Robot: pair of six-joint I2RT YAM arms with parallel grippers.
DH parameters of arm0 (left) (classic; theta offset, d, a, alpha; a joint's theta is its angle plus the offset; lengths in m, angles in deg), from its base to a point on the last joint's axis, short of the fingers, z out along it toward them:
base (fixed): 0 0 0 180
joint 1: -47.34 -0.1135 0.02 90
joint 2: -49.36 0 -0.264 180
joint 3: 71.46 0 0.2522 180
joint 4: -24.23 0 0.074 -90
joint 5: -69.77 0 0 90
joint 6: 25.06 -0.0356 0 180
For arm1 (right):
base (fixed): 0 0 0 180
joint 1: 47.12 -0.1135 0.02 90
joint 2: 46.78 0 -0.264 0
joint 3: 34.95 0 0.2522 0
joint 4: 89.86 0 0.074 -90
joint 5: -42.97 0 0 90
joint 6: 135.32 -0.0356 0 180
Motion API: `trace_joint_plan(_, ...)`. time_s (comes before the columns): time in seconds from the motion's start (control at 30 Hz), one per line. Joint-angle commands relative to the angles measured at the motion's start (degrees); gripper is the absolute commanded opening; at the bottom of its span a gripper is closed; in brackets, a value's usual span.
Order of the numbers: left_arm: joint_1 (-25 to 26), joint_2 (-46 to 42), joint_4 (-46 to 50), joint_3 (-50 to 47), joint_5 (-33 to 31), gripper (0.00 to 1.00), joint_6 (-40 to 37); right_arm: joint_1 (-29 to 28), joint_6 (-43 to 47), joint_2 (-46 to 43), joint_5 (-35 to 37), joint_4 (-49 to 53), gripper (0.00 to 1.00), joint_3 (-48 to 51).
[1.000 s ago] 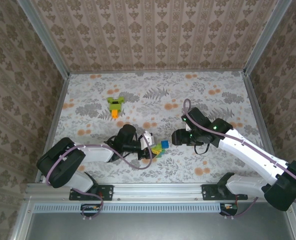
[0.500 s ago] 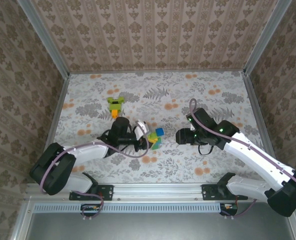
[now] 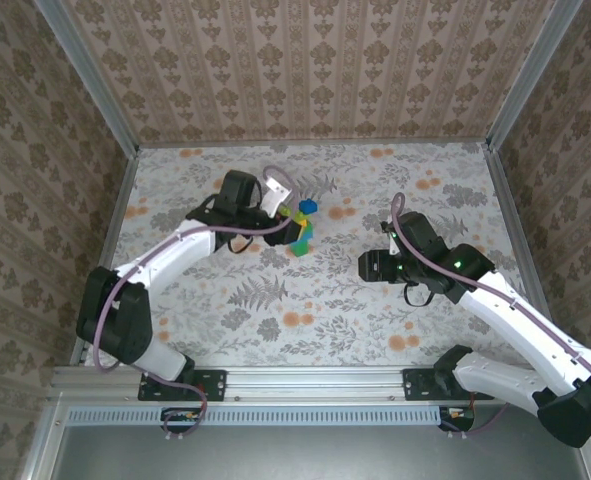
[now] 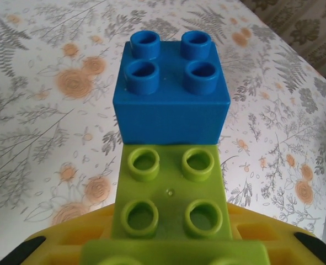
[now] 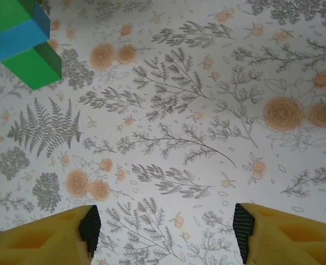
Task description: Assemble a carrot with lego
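The left gripper is shut tight on a small lego stack, holding it out over the far middle of the table, a little left of centre. From above, the stack shows blue at its far end, with green and lime toward the near end. It appears raised off the surface, though the overhead view does not settle that.

In the left wrist view the yellow fingers grip a lime brick with its studs toward the camera. A blue brick sits right against the lime one's outer end, its four studs facing the same way. The flowered table lies beyond and below both.

The right gripper stands open and empty over the right-middle of the table – well apart from the stack, to its right and nearer the bases. In the right wrist view its two yellow fingers are spread wide with bare flowered surface between them. The end of the stack shows in that view's upper left corner – a green brick with blue above it, apart from both fingers
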State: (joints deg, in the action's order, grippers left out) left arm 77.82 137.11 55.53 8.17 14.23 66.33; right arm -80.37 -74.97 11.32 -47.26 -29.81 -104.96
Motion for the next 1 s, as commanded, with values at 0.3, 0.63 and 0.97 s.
trace_joint_plan(0.3,-8.0,20.1,30.6,25.5,-0.8,0.37,1.8,0.4,5.8,-2.9,-4.8,-1.9,0.67,1.9)
trace_joint_plan(0.63,-12.3,31.4,43.9,41.8,2.0,0.37,-0.7,0.4,5.8,-4.7,-8.8,-5.2,0.67,6.5)
trace_joint_plan(0.97,-12.5,44.3,52.0,56.6,3.6,0.38,-1.0,0.5,7.0,-5.2,-9.6,-5.5,0.67,7.3)
